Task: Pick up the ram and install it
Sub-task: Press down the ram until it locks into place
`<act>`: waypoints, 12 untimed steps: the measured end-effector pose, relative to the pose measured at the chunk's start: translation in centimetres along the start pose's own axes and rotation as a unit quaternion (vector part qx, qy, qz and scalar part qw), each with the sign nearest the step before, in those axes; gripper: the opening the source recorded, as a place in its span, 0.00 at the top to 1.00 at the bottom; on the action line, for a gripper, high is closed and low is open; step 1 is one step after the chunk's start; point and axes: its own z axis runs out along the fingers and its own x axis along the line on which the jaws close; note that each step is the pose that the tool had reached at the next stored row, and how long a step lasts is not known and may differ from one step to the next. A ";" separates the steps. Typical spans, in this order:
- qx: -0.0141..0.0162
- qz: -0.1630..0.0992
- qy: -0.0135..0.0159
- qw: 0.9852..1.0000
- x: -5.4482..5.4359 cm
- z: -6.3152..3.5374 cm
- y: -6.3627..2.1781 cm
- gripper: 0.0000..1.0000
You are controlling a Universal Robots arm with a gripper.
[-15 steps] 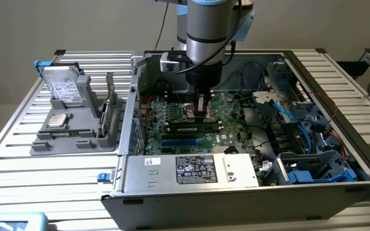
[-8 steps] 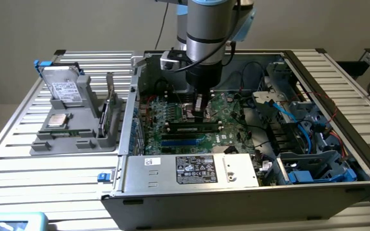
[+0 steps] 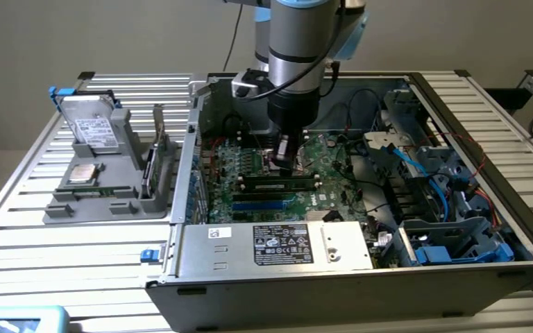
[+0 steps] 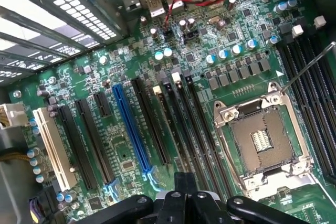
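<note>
My gripper [image 3: 283, 165] hangs straight down inside the open computer case, low over the green motherboard [image 3: 237, 166]. The ram [image 3: 280, 186], a long narrow stick with a pale label, lies along the slots just in front of the gripper's tip. I cannot tell whether it is fully seated, but I am not holding it. In the wrist view the black gripper body [image 4: 181, 195] sits over a row of long black slots [image 4: 181, 124], beside the open silver processor socket [image 4: 262, 140].
A grey tray [image 3: 109, 208] at the exterior view's left holds a hard drive [image 3: 91, 128], a square silver processor chip [image 3: 81, 173] and an upright green expansion card [image 3: 158, 156]. The case walls, the power supply [image 3: 280, 244] and blue cables [image 3: 405, 163] crowd the board.
</note>
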 end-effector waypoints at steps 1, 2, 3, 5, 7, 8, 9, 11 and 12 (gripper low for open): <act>0.000 0.007 0.000 1.000 0.0 0.00 0.00 0.89; -0.001 0.013 0.000 1.000 0.0 0.00 0.00 0.89; -0.001 0.020 0.000 1.000 0.0 0.01 0.00 0.89; -0.001 0.034 0.001 0.999 0.0 0.01 0.00 0.89; -0.002 0.048 0.001 0.999 0.0 0.02 0.00 0.89; -0.002 0.055 0.001 0.998 0.0 0.02 0.00 0.89; -0.003 0.061 0.001 0.998 0.0 0.02 0.00 0.89; -0.003 0.076 0.001 0.997 0.0 0.02 0.00 0.89; -0.004 0.083 0.002 0.997 0.0 0.02 0.00 0.89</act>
